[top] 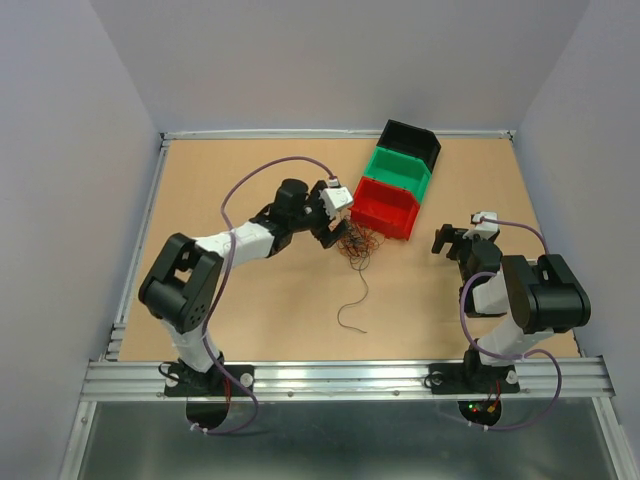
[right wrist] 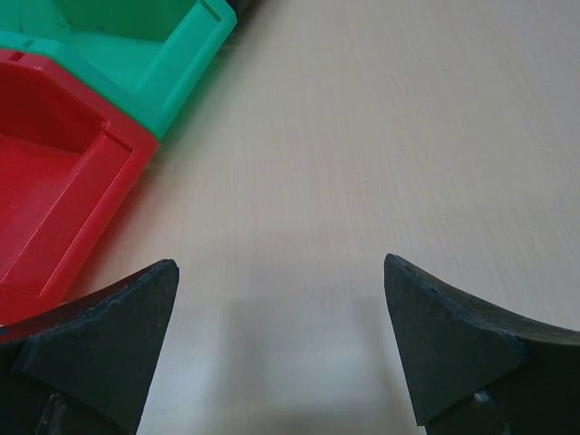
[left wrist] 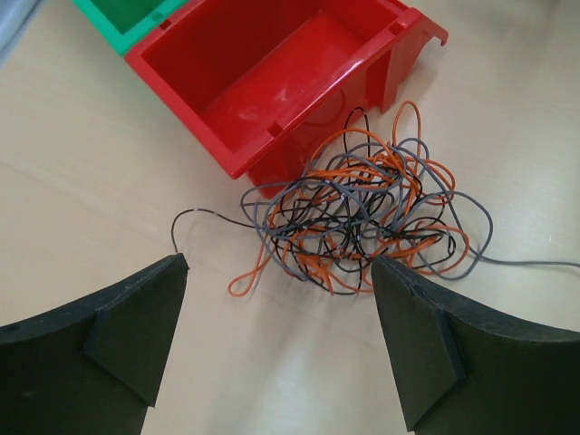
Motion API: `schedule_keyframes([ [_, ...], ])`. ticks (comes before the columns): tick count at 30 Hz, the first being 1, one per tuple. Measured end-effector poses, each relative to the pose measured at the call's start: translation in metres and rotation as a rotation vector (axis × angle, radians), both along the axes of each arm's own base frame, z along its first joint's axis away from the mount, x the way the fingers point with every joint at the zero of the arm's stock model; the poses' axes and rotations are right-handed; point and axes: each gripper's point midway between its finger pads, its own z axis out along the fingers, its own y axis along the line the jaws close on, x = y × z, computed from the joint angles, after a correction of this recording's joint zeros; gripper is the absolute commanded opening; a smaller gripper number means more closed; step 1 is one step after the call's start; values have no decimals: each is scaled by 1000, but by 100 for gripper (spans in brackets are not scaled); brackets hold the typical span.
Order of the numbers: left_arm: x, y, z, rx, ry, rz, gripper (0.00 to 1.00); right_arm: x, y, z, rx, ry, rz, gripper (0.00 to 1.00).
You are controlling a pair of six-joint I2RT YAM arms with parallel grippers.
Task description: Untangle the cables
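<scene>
The cables [left wrist: 362, 213] lie in a tangled heap of orange, grey and black thin wires on the table, right against the front of the red bin [left wrist: 272, 77]. In the top view the cables [top: 357, 245] sit beside the red bin [top: 388, 208], and one loose strand [top: 352, 305] trails toward the near edge. My left gripper [left wrist: 279, 265] hovers open just short of the heap, nothing between its fingers. My right gripper [right wrist: 281, 267] stands open over bare table to the right of the bins, holding nothing.
A green bin [top: 398, 170] and a black bin [top: 410, 143] stand in a diagonal row behind the red one. The green bin [right wrist: 136, 54] and red bin [right wrist: 54, 181] show at the left of the right wrist view. A raised rim [top: 150, 200] borders the table.
</scene>
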Motion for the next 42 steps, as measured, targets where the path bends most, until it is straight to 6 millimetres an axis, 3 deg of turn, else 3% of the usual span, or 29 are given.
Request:
schedule_keyframes([
  [4, 11, -21, -25, 66, 67, 5, 81, 0, 0, 0, 0, 0, 0, 100],
  [9, 6, -19, -51, 126, 144, 13, 74, 0, 2, 0, -3, 0, 10, 100],
  [13, 3, -21, -60, 160, 179, 18, 45, 0, 5, 1, -1, 1, 29, 100],
  [15, 3, -27, -64, 167, 192, 13, 37, -1, 5, 7, -1, -10, 32, 100],
  [18, 4, -34, -73, 185, 217, 1, 13, -3, 7, 46, 8, -92, 39, 100],
  [19, 4, -35, -75, 190, 223, -3, 0, -4, 8, 58, 22, -115, 40, 100],
  [23, 3, -36, -81, 200, 240, -18, 0, -16, 27, 132, 168, -300, 115, 100],
  [26, -1, -37, -79, 191, 238, -42, 0, -30, 49, 161, 280, -361, 225, 100],
  [28, -10, -34, -76, 185, 230, -62, 0, -38, 66, 167, 344, -356, 309, 100],
  [32, -34, -28, -65, 164, 215, -132, 0, -53, 95, 162, 481, -292, 460, 97],
  [35, -44, -28, -56, 145, 197, -177, 0, -61, 115, 141, 539, -186, 557, 77],
  [42, -55, -28, -52, 129, 176, -229, 0, -84, 174, 102, 545, 22, 741, 75],
])
